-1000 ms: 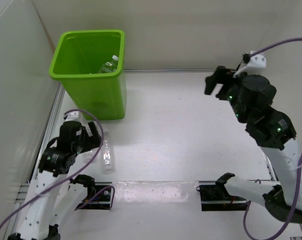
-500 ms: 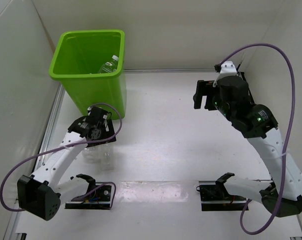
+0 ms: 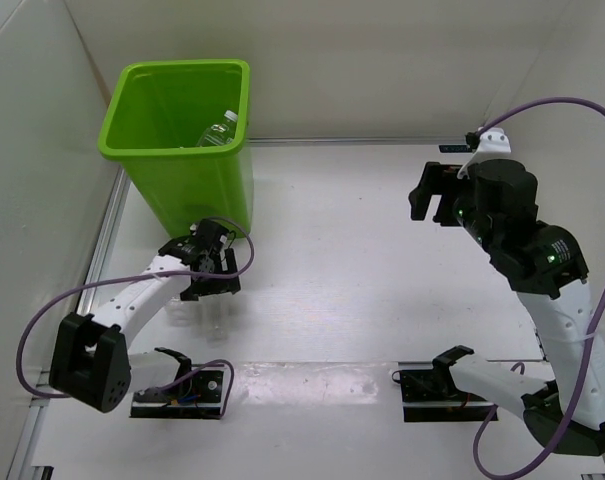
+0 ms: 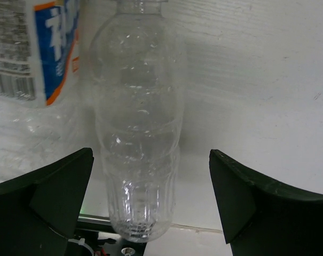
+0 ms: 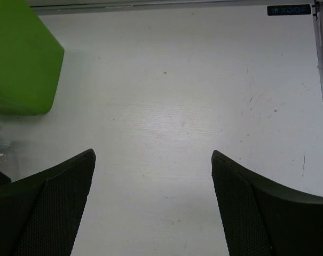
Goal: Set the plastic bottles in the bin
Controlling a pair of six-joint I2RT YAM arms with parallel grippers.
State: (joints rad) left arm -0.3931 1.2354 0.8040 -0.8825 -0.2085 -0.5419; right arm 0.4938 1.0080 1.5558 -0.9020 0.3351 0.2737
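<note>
Well, from above, the bin (image 3: 192, 190) stands in the far left corner of the counter (image 3: 342, 260), and one capped bottle (image 3: 220, 128) lies inside it by its right wall. The left gripper (image 3: 210, 286) reaches out low just in front of the bin, near the left edge. Its own body covers most of what lies beneath (only a faint clear shape shows under it from up there).

The left wrist camera fills that in. A clear bottle (image 4: 140, 122) lies on the counter between the fingers, which are spread wide. The right finger is well clear of it and the left one is close beside it; I cannot tell whether that one touches. A blue-labelled bottle (image 4: 41, 48) lies just beside the clear one, on the left finger's side.

The right gripper (image 3: 432, 200) hangs over the far right part of the counter, holding nothing. Its wrist view shows the fingers parted wide over white surface, with the bin's green wall at the left. That view also shows a small dark sticker (image 5: 288, 9) by the far right corner.
</note>
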